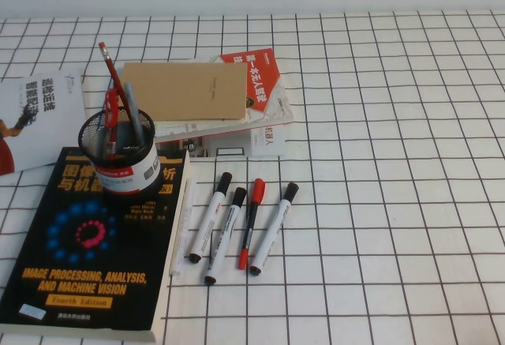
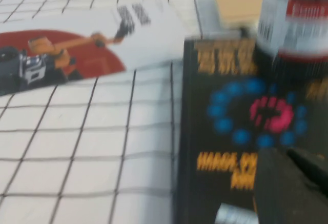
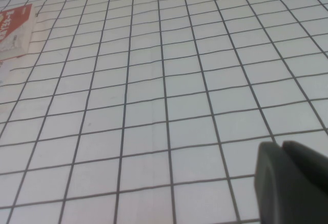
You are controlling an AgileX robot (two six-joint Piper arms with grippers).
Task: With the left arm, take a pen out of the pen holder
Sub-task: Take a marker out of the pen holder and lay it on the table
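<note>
1. Several pens are standing in the pen holder [image 1: 118,154], a black mesh cup. A red pen [image 1: 109,84] is leaning highest out of it and a grey pen [image 1: 134,114] is poking up beside it, so the tall red one is looking like the easiest to pinch.
2. Under the pen holder, a black textbook [image 1: 87,258] is acting as a platform and lifting the cup off the gridded table [image 1: 394,163]. I judge the reach will have to be a little higher because of it.
3. Near the pen holder, on the textbook's side, the left gripper [image 2: 288,155] is hovering low. It is not showing from above, but its own camera is looking across the book cover at the cup. Its fingers are pressed together and pinching nothing, so they will need to spread before closing on a pen.
4. Just right of the pen holder, four markers [image 1: 226,234] are lying side by side on the table, with a white pen [image 1: 181,230] lying along the textbook's edge.
5. Behind the pen holder, a tan notebook [image 1: 185,91] is topping a stack of books. To its left a magazine [image 1: 35,120] is lying flat.
6. Well apart from the pen holder, the right gripper [image 3: 282,146] is hanging over bare grid. It is looking pressed together and empty, seemingly parked because this job belongs to the other arm.
</note>
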